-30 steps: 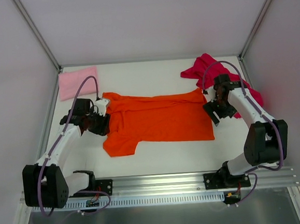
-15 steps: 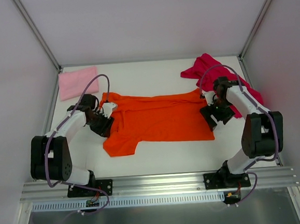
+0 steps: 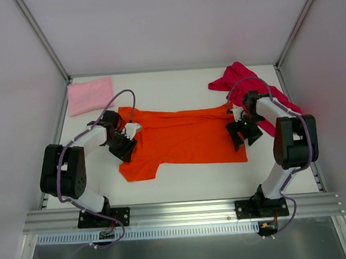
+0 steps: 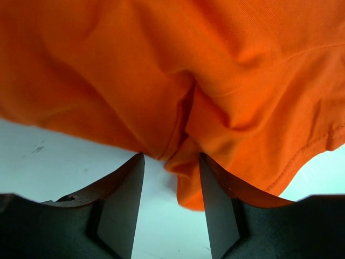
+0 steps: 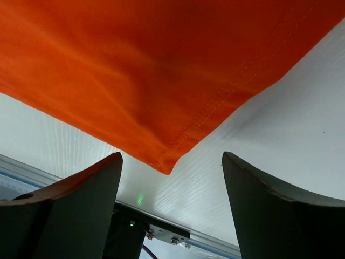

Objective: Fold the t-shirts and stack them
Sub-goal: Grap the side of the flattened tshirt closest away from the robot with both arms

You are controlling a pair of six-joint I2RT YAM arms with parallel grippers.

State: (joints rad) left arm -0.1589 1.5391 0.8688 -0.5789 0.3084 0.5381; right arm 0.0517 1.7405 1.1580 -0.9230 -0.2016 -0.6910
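Observation:
The orange t-shirt (image 3: 182,138) lies spread flat mid-table, its neck end to the left. My left gripper (image 3: 128,142) is open at its left sleeve area. In the left wrist view a bunched fold of orange cloth (image 4: 188,135) sits between the parted jaws of the left gripper (image 4: 171,162). My right gripper (image 3: 237,130) is open at the shirt's right hem. In the right wrist view the hem corner (image 5: 164,164) hangs between the wide jaws of the right gripper (image 5: 171,159). The pink t-shirt (image 3: 90,95) lies folded at the far left. The magenta t-shirt (image 3: 241,77) lies crumpled at the far right.
White enclosure walls stand on the left, far and right sides. An aluminium rail (image 3: 179,212) runs along the near edge with both arm bases. The magenta shirt lies just behind my right arm. Bare white table (image 3: 195,179) shows in front of the orange shirt.
Both grippers have moved inward onto the orange shirt: the left rightward over the sleeve, the right leftward to the hem. The shirt's left edge has bunched slightly.

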